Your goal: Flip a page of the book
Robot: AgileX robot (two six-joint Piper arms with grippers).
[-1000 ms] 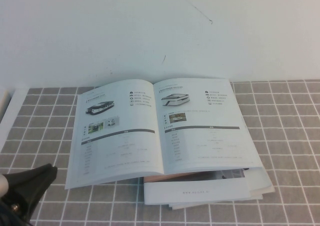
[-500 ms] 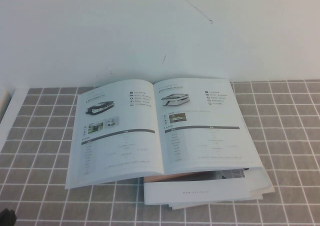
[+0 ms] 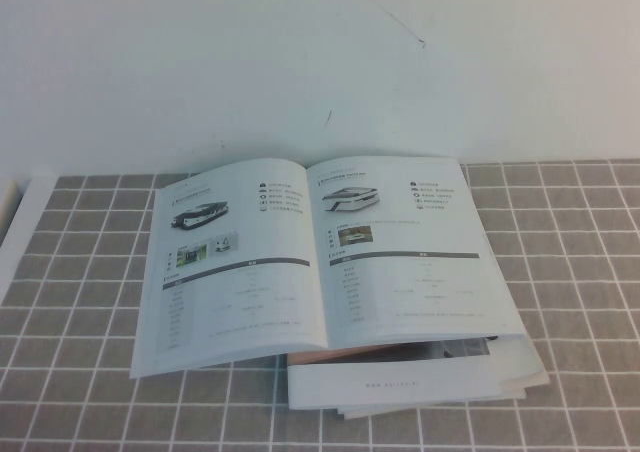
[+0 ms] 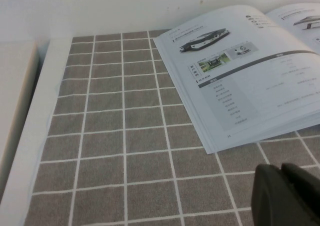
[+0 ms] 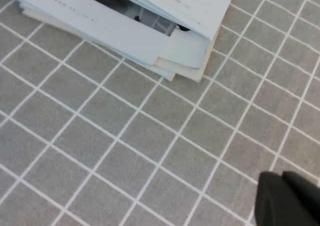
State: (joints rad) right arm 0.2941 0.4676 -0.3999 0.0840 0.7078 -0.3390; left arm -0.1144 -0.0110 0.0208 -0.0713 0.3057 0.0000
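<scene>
- We see the book (image 3: 320, 252) lying open on a grey tiled mat (image 3: 80, 302), both leaves flat, spine gutter roughly mid-spread.
- Book sits on a stack of white booklets (image 3: 420, 382); the stack pokes out past the book's near edge, corners fanned and uneven.
- The page (image 3: 410, 247) on the right half: thin glossy white sheet w/ small vehicle pic, dark header bar, table. Its outer edge is free, open mat beyond it.
- Left gripper (image 4: 290, 196): only a matte black bit shows in the left wrist view, low over the mat; book's near-left corner just ahead of it, bare tiles betw. them. We can't tell its finger state.
- Right gripper (image 5: 290, 198): same, black tip over bare mat; booklet stack corner ahead, well apart. Finger state can't tell either.
- Neither gripper shows in the high view.
- Mat's left border is a white ledge (image 4: 30, 136).
</scene>
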